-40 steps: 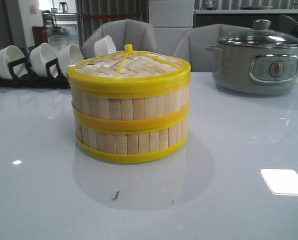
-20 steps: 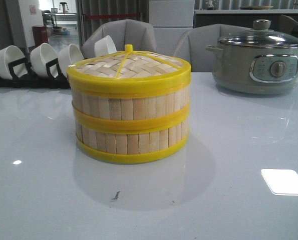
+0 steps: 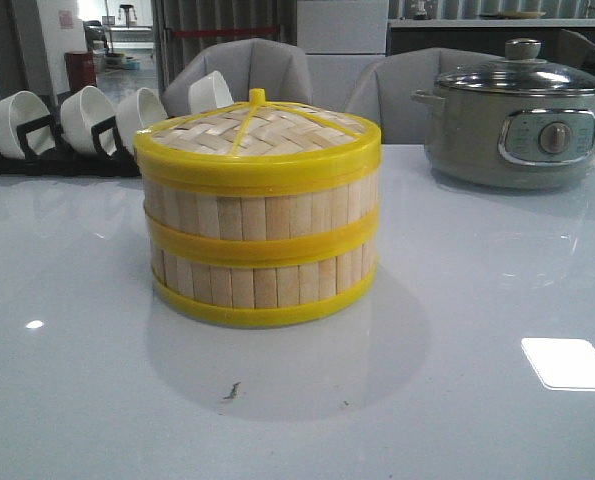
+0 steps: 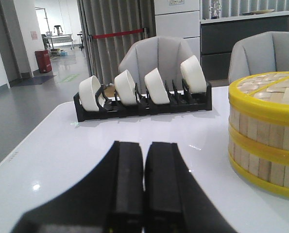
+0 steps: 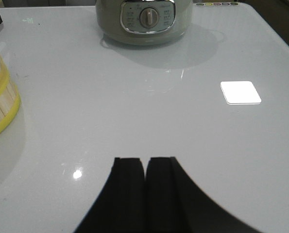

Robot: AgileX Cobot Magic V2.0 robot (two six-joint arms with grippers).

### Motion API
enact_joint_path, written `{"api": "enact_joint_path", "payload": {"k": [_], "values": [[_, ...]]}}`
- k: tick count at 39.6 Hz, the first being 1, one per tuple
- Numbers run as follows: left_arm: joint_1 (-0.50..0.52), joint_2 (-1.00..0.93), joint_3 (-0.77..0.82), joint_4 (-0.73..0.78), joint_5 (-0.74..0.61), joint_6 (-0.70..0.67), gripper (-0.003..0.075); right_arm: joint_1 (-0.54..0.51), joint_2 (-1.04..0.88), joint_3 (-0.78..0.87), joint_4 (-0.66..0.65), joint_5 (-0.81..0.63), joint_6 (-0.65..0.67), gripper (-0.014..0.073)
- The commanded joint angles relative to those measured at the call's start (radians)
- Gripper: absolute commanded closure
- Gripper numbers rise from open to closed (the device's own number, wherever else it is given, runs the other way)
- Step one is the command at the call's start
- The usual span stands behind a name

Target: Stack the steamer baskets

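Bamboo steamer baskets (image 3: pixel 262 255) stand stacked and lidded on the table (image 3: pixel 477 300), well apart from the clenched, empty left end effector (image 4: pixel 144 182) and right end effector (image 5: pixel 145 182); a careless arm sweep could topple the stack

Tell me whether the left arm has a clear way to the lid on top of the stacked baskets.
Probably yes. In the left wrist view only bare table lies between the left gripper and the steamer baskets; the lid sits exposed on top. The fingers are shut, so they would need to open first.
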Motion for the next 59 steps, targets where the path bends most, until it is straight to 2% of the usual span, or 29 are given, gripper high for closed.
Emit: {"api": "enact_joint_path", "payload": {"k": [1,23,31,37,44,48,59], "values": [[0.001,-0.014,-0.001,-0.001,-0.081,-0.013,0.0634,-0.008,0.009,-0.029,-0.004,-0.09,-0.002,0.0545],[0.001,-0.014,-0.001,-0.001,-0.081,-0.013,0.0634,-0.009,0.004,-0.029,-0.01,-0.103,-0.003,0.0545],[0.001,-0.014,-0.001,-0.001,-0.081,-0.013,0.0634,-0.009,-0.048,0.019,-0.024,-0.244,-0.006,0.0545],[0.001,-0.014,-0.001,-0.001,-0.081,-0.013,0.0634,-0.007,-0.133,0.165,-0.021,-0.43,-0.006,0.0545],[0.001,-0.014,-0.001,-0.001,-0.081,-0.013,0.0634,0.007,-0.24,0.294,-0.016,-0.529,-0.006,0.0545],[0.001,-0.014,-0.001,-0.001,-0.081,-0.013,0.0634,0.019,-0.277,0.294,-0.017,-0.49,-0.006,0.0545],[0.001,-0.012,-0.001,-0.001,-0.081,-0.013,0.0634,0.023,-0.276,0.294,-0.024,-0.493,-0.007,0.0545]]}}
